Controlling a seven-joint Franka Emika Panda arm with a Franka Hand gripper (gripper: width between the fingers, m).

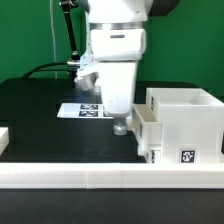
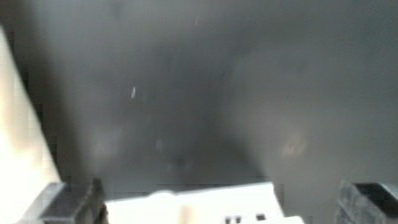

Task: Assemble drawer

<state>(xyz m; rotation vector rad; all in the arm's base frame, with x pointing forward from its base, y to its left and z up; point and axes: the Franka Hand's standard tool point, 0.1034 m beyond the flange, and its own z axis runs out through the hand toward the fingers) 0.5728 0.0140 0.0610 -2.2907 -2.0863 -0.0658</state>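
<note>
The drawer case [image 1: 186, 122], a large white hollow box with a black-and-white tag on its front, stands on the black table at the exterior view's right. A small white tray [image 1: 146, 124] juts from the case's side toward the exterior view's left. My gripper [image 1: 120, 124] hangs just beside that tray, low over the table. In the wrist view the gripper [image 2: 222, 203] is open, its dark fingers [image 2: 71, 205] wide apart. The white tray [image 2: 187, 205] lies between them, with a gap to one finger. Part of its tag shows.
The marker board [image 1: 86, 108] lies flat on the table behind the gripper. A long low white rail [image 1: 100, 178] runs along the front edge and also shows in the wrist view [image 2: 15, 120]. Another white part [image 1: 4, 138] is cut off at the exterior view's left edge.
</note>
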